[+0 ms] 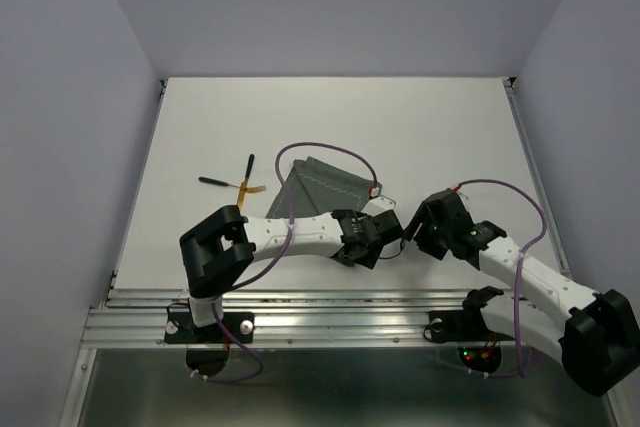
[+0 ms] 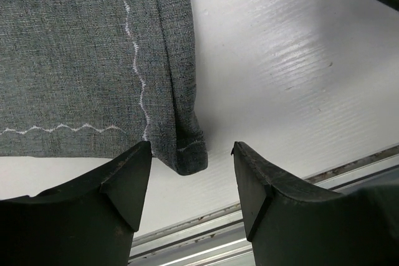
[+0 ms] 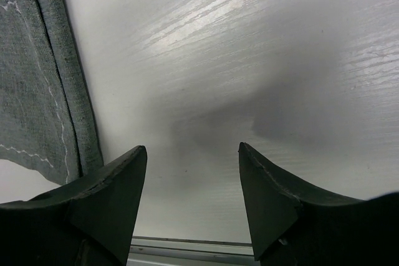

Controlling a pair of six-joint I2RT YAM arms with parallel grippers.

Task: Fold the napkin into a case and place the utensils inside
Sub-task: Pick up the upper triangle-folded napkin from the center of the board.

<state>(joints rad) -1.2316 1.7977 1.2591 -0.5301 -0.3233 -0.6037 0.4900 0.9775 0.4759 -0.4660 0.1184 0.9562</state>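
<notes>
A white table (image 1: 450, 127) sat inside pale lilac walls (image 1: 60, 97), seen from above. The napkin (image 1: 330, 187), dark grey-green with a wavy light stitch line, lay partly folded near the table's middle, not yet a narrow pouch.

The left gripper (image 2: 190, 154) hung low over the table with its fingers spread wide and nothing clamped. The napkin's doubled corner lay just ahead of it, poking into the gap beside its left finger. That probably put the hem in easy reach for the next fold.

The right gripper (image 3: 192, 154) was also wide and empty over bare table, the napkin's folded edge off to its left.

The utensils (image 1: 240, 185), thin and gold, lay crossed on the far side of the cloth from both grippers. That likely left the cloth free to be folded.
</notes>
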